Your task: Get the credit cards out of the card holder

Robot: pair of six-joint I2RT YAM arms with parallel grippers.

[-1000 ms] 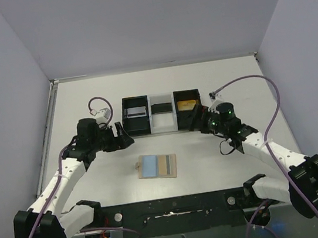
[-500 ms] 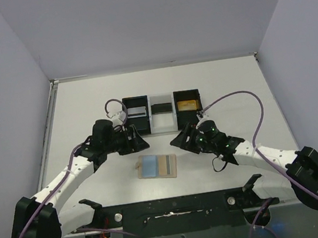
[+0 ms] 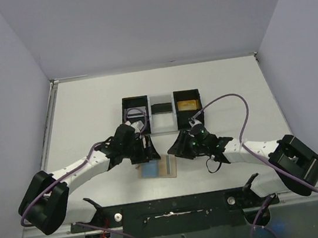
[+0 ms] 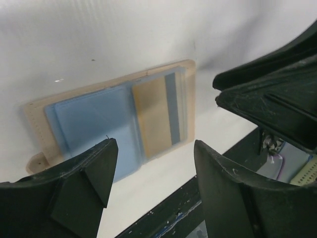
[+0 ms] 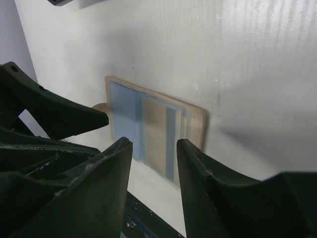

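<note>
Stretched in from lower left and lower right toward the centre of the top view. Almost tip to tip there with the left hand (image 3: pixel 146 148) and the right hand (image 3: pixel 177 146), pointed at each other. Partly open on both, jaws apart in each wrist view.

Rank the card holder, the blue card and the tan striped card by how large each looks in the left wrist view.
1. card holder: it frames both cards.
2. blue card.
3. tan striped card: narrower as seen, but the two cards overlap where they meet, so their true sizes may match.
</note>
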